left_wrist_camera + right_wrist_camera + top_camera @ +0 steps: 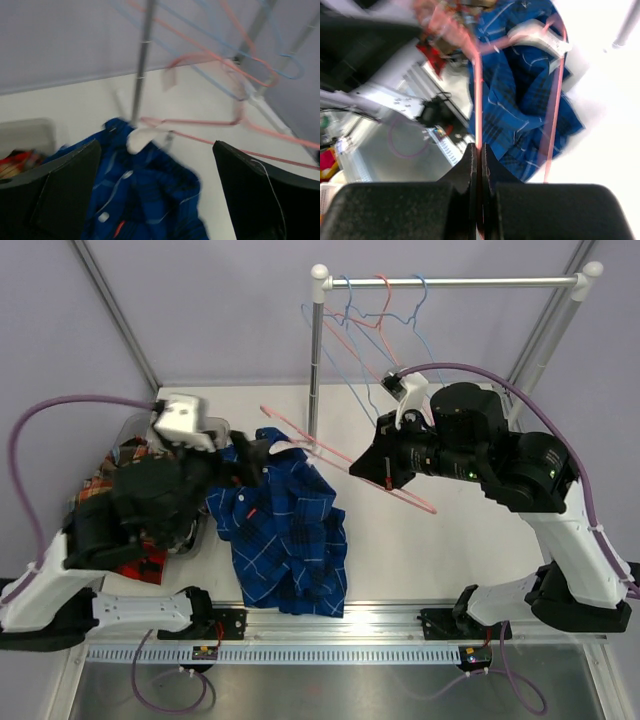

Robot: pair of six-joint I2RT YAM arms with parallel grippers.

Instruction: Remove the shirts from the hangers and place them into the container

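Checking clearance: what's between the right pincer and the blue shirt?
Just the pink hanger, clamped in the right pincer and reaching the blue shirt at its collar, over bare table. Clearest in the top view.

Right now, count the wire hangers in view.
4. Three on the rail: left blue hanger, middle pink hanger, right blue hanger. The fourth hanger, pink, is pinched in the right gripper. Tangled wires may hide more.

Pale lilac walls [220, 310] back a white counter [400, 560]; a silver rail [480, 282] stands at its far side.
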